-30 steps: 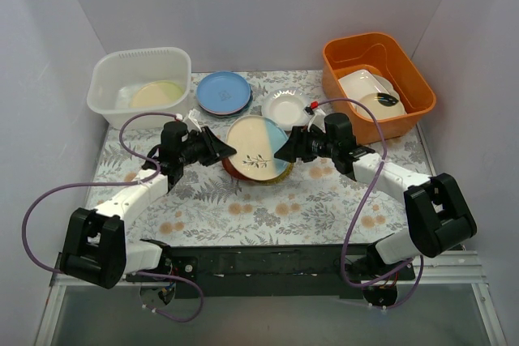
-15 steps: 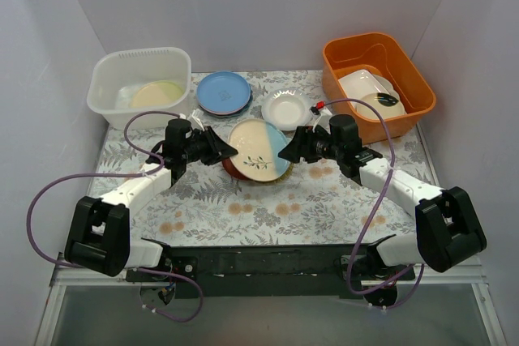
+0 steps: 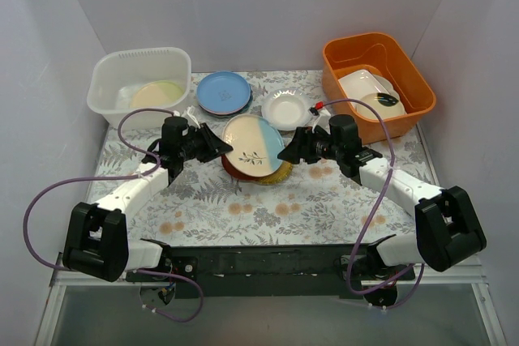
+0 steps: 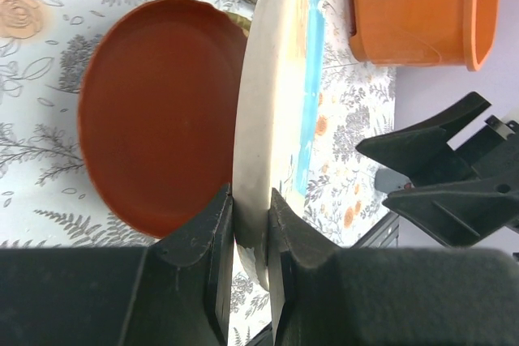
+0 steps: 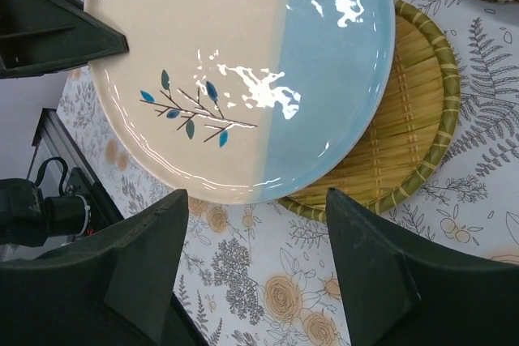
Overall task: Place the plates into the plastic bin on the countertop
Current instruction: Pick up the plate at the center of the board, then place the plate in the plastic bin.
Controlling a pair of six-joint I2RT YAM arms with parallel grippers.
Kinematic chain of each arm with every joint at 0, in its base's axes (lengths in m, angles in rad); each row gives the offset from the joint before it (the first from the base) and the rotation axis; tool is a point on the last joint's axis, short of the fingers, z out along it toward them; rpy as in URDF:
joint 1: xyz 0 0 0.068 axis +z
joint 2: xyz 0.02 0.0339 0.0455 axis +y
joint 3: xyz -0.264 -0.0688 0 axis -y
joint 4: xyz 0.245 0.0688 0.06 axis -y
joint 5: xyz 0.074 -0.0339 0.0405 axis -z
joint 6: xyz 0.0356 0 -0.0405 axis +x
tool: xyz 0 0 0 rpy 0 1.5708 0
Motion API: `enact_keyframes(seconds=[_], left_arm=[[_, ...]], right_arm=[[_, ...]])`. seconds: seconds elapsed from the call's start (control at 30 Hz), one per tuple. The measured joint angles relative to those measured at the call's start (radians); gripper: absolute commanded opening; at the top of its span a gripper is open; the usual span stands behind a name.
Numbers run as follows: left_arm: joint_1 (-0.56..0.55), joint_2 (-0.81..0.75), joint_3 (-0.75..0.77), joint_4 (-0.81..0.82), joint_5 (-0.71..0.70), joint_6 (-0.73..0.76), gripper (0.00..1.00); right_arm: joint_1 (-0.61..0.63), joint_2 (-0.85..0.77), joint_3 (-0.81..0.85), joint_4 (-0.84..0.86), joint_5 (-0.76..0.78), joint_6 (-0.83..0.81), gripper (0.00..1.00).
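One pale yellow plate [image 3: 156, 93] lies inside the plastic bin [image 3: 105, 99], so the job looks barely begun. The left gripper [image 4: 250, 228] has its jaws pinched on the rim of the cream-and-blue plate [image 3: 253, 142], which is tilted above the red plate [image 4: 154, 111] and the woven yellow plate [image 5: 405, 135], right of the bin and nearer the arms. The right gripper [image 3: 284, 151] hovers beyond it, jaws wide and empty. The blue plate [image 3: 224, 91] just right of the bin and the small white plate [image 3: 286, 108] further right lie untouched.

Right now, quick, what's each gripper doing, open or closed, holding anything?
Left gripper: closed on the rim of the cream and blue plate.
Right gripper: open, holding nothing.
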Motion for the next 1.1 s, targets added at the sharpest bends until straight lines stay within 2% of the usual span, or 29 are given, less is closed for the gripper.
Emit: enact_keyframes(seconds=[0.4,1.1], left_arm=[[0.059,0.031,0.095,-0.050,-0.010,0.013,0.00],[0.108,0.183,0.203,0.039,0.059,-0.033,0.00]], right_arm=[[0.000,0.044,0.002,0.002,-0.030,0.000,0.76],[0.000,-0.029,-0.093,0.008,0.013,-0.001,0.76]])
